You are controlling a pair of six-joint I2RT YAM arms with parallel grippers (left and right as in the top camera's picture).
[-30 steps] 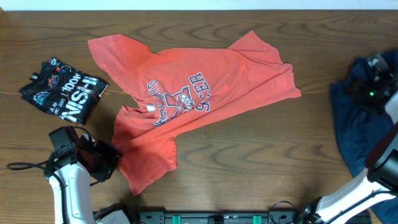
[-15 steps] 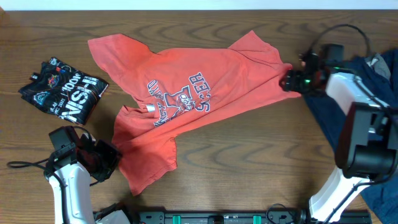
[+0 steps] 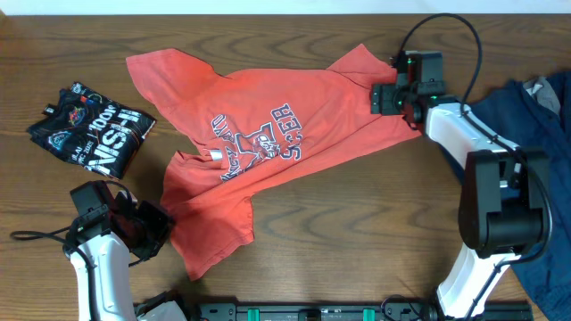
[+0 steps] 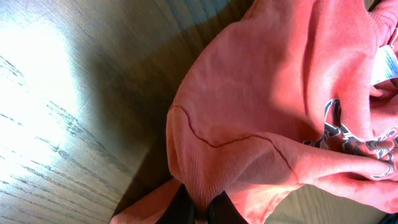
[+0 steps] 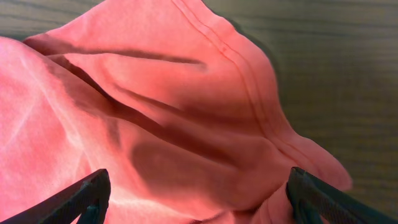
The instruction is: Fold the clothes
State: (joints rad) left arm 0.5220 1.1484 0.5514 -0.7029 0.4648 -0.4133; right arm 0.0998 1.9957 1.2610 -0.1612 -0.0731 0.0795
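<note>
Now, right end effector (image 3: 384, 96) gapes empty over the orange T-shirt (image 3: 268, 125), far-right corner; left end effector (image 3: 162, 223) pinches its near-left hem.

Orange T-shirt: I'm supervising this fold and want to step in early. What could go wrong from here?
The left gripper is shut on bunched fabric of the T-shirt, so a pull may drag several layers together. The right gripper hangs open over a hemmed corner; closing there may catch only the edge and slip.
</note>
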